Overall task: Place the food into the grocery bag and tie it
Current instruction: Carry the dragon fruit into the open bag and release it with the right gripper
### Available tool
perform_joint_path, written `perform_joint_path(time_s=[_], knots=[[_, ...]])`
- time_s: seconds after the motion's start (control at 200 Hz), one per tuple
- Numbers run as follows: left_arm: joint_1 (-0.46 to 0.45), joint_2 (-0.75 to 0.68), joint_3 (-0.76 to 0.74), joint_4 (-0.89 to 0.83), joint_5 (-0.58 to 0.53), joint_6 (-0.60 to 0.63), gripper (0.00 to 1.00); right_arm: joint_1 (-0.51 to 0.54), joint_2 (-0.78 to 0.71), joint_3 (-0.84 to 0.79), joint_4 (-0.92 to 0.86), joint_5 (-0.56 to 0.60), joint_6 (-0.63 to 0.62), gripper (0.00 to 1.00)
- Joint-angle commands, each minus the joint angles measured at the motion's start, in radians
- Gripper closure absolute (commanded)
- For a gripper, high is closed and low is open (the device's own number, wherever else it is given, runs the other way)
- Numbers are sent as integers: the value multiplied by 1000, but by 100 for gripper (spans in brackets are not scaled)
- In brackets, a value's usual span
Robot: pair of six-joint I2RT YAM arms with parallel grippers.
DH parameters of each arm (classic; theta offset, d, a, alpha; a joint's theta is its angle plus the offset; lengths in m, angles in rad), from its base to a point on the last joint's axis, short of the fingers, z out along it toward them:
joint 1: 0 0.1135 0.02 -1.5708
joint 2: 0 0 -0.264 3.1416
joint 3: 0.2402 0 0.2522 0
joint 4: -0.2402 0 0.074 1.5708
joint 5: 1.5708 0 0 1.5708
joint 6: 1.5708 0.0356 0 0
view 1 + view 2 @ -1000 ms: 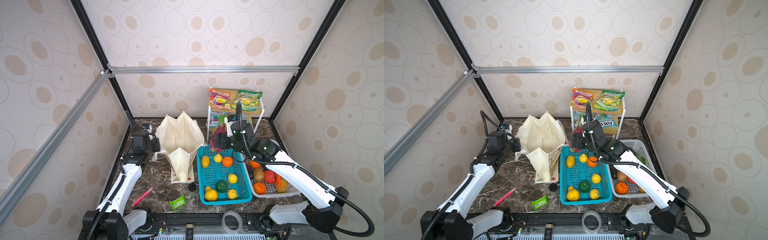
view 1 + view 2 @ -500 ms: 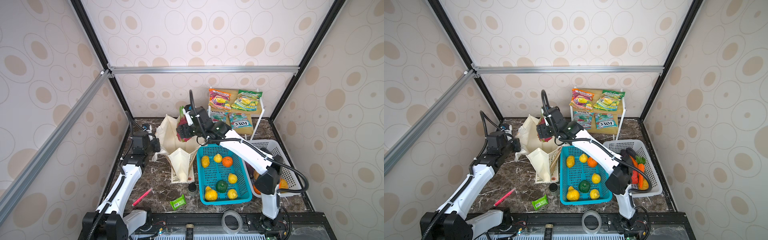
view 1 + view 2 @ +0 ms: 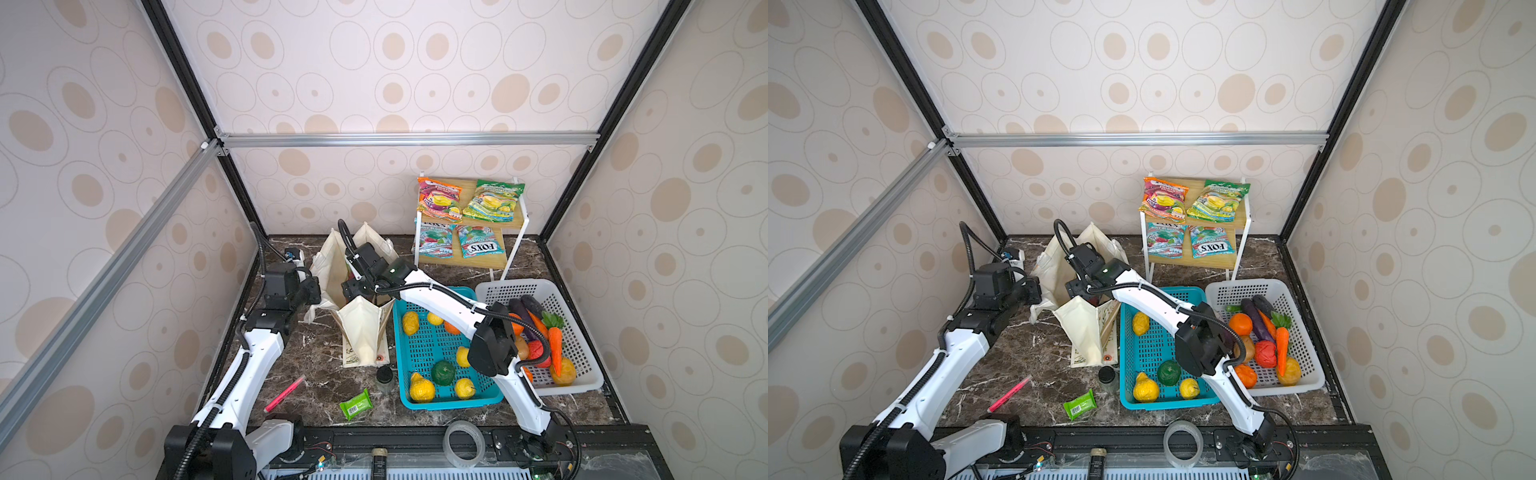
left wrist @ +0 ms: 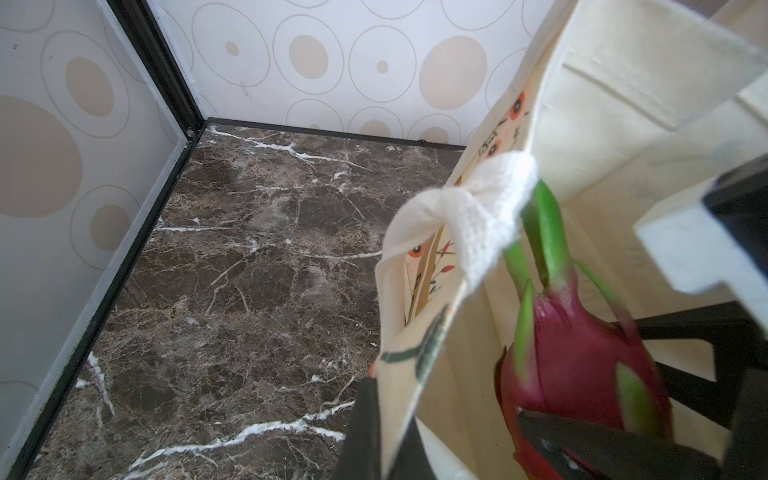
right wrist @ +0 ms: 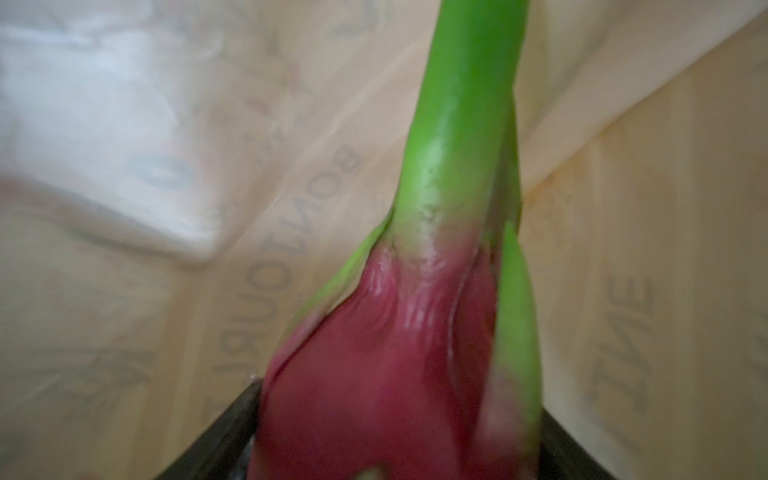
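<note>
- Dragon fruit (image 4: 582,357), pink with long green tips, hangs inside the open top of the grocery bag (image 3: 361,328).
- The right gripper (image 5: 395,449) squeezes the fat pink part between its two black fingers, one on each side.
- In the right wrist view, the cream cloth of the bag is all around the fruit. Big letters show backwards through the cloth.
- I cannot tell if the fruit touches the bottom of the bag.
- The left gripper (image 4: 386,449) is pinched tight on the top edge of the bag, with the cloth between its fingers. In both top views it is at the bag's left side.
- A white handle (image 4: 478,216) is bunched up at the bag's rim, right by the green tips of the fruit.
- The bag stands on the dark marble table (image 3: 316,374), just beside the blue basket (image 3: 440,401).
- The blue basket holds some yellow fruits (image 3: 422,388), a small orange one and the dark green ball (image 3: 443,372).
- The white basket (image 3: 582,386) sits next to the blue one. It holds a carrot (image 3: 555,349), a purple eggplant and other toy food.
- Four snack packets lie on a wooden shelf (image 3: 511,224) at the back. An orange-red one (image 3: 439,198) and a green one (image 3: 492,201) are on the top board.
- On the table in front of the bag are a small dark jar (image 3: 384,376), a little green packet (image 3: 355,405) and a pink pen (image 3: 284,392).
</note>
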Motion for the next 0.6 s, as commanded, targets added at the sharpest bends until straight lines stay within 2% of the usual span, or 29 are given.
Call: perform_joint_path(time_s=[0.0, 0.365, 0.42, 0.525, 0.595], knots=[[1, -25, 3, 16, 15, 4, 100, 2, 38, 26, 2, 11, 15, 26], [1, -23, 3, 14, 11, 4, 100, 1, 156, 22, -1, 31, 56, 23], [3, -23, 3, 15, 9, 5, 100, 3, 161, 26, -5, 30, 58, 20], [2, -25, 4, 14, 7, 4, 100, 2, 147, 39, -27, 31, 57, 0], [1, -22, 3, 14, 5, 5, 100, 3, 120, 39, -43, 31, 53, 0]])
